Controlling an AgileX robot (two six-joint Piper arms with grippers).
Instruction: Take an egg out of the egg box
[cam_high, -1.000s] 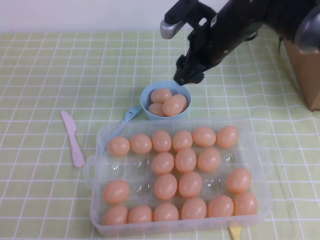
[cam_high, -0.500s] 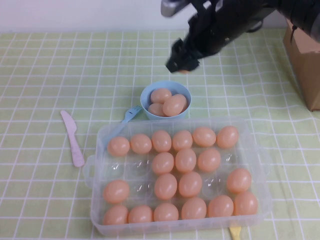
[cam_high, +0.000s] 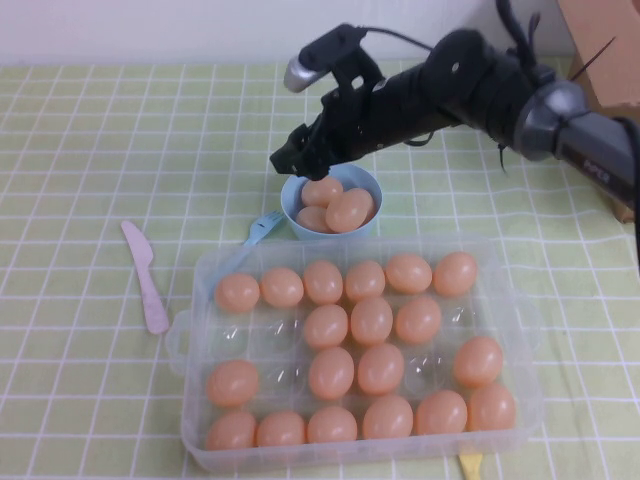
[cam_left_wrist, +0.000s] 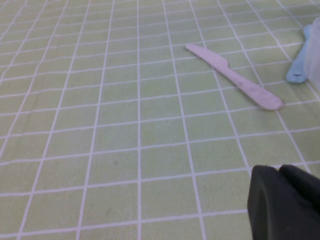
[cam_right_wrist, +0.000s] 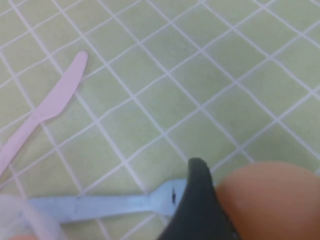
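Observation:
The clear egg box (cam_high: 190, 400) lies at the near middle of the table with many peach-orange eggs (cam_high: 371, 320) in its cups and several cups bare. My right gripper (cam_high: 288, 155) hangs over the far left rim of the light-blue bowl (cam_high: 292, 195). In the right wrist view an egg (cam_right_wrist: 270, 200) sits tight against one dark finger (cam_right_wrist: 200, 200), so it is shut on an egg. My left gripper (cam_left_wrist: 285, 200) is out of the high view; it hovers low over the cloth with its fingers together and empty.
The bowl holds four eggs (cam_high: 348, 210). A pink plastic knife (cam_high: 147, 280) lies left of the box and a blue fork (cam_high: 262, 227) lies by the bowl. A cardboard box (cam_high: 600, 40) stands at the far right. A yellow utensil tip (cam_high: 470, 465) pokes out near the box's front.
My right gripper moved from the bowl's far right rim, then swung left and down to the bowl's far left rim. The eggs in the box and the bowl have not moved.

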